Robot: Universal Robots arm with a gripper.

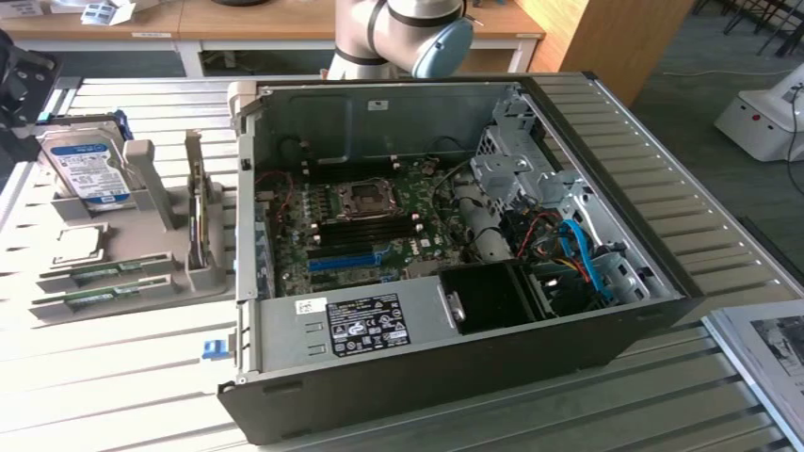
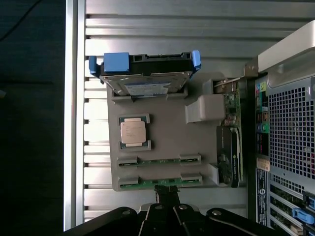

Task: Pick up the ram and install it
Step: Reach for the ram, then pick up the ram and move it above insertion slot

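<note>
Above the ram (image 2: 147, 182) at the tray's (image 2: 167, 132) edge: gripper (image 2: 167, 191), closed and empty; centring across the thin strip is advised

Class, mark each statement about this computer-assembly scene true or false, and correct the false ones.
1. The ram nearest the gripper lies in the grey holder. True.
2. The computer case is closed up. False: its side is open, and the motherboard shows.
3. The hard drive has blue brackets at its ends. True.
4. The gripper holds the processor chip. False: the chip sits in the holder, apart from the gripper.
</note>
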